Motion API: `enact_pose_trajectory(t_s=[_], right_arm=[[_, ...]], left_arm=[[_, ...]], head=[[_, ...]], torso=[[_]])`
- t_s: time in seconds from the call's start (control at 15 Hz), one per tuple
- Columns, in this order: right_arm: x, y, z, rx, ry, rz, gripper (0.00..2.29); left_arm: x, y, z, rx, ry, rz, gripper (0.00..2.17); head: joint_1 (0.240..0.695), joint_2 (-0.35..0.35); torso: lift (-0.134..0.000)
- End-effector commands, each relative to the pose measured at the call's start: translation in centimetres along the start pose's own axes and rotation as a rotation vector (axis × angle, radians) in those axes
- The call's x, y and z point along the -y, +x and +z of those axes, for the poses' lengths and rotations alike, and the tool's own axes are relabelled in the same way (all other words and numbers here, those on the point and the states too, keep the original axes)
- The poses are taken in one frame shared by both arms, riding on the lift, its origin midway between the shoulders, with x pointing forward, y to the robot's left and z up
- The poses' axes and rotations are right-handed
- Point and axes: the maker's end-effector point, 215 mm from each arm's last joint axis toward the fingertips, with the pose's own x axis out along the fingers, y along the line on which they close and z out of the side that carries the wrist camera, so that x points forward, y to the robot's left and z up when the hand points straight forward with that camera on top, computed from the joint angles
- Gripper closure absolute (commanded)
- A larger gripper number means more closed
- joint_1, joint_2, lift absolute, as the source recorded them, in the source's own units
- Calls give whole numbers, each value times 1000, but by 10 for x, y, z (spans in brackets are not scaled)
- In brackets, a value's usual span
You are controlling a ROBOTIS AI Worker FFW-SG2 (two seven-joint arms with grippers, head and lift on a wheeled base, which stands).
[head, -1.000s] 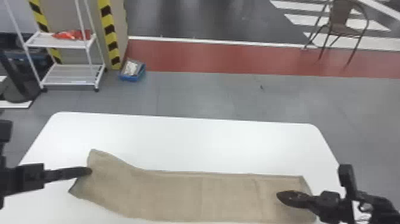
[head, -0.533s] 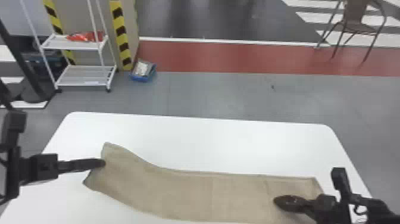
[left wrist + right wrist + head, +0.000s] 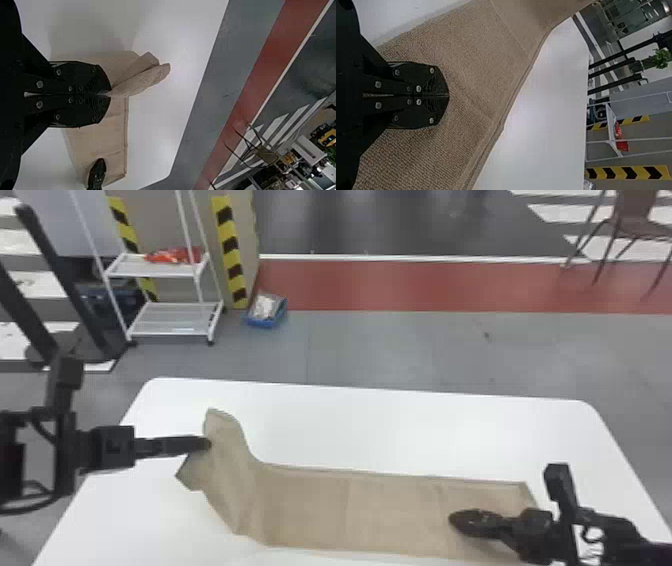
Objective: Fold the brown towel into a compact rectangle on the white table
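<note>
– both grippers have shifted against the table: the left gripper [image 3: 207,444] has gone higher, and the towel end there is more buckled. the right gripper [image 3: 452,520] has slid toward the robot's left, and the flat cloth seems to have crept that way too.

– where does the brown towel [image 3: 390,510] lie now?

– along the near part of the white table [image 3: 425,430], its long axis running side to side across the robot's front. nearly all of it stretches off to the right of the left gripper.

– and that one's got hold of it?

– yes, pinching the left end, with a loose flap standing up past the tips. the right gripper's two fingers [image 3: 425,79] are pressed together over the towel toward its right end, with no cloth to be seen between them.

– so which arm leads?

– the left, i'd say; it's nearer the raised end. the fold should go rightward, along the long axis. drift forward or back and the edges won't line up.

– and the right?

– probably steadying the flat part, though i can't tell how hard it presses.
</note>
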Motion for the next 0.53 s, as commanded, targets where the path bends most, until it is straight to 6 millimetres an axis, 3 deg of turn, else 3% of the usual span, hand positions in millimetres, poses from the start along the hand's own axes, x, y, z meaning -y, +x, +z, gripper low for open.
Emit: enact_pose_trajectory(t_s=[0.0, 0.13, 0.2, 0.47], right_arm=[[-5, 10, 14, 23, -8, 11, 1291], [-6, -2, 35, 93, 14, 34, 1274], [-9, -11, 42, 130, 30, 59, 1045], [-13, -33, 56, 244, 77, 71, 846]], left_arm=[[6, 0, 0, -1, 3, -15, 1440], [15, 3, 1, 7, 8, -31, 1436], [19, 5, 1, 9, 7, -38, 1440], [31, 17, -3, 8, 13, -47, 1440]], head=[[695, 19], [695, 30], [695, 30], [695, 6]], torso=[[0], [0], [0], [0]])
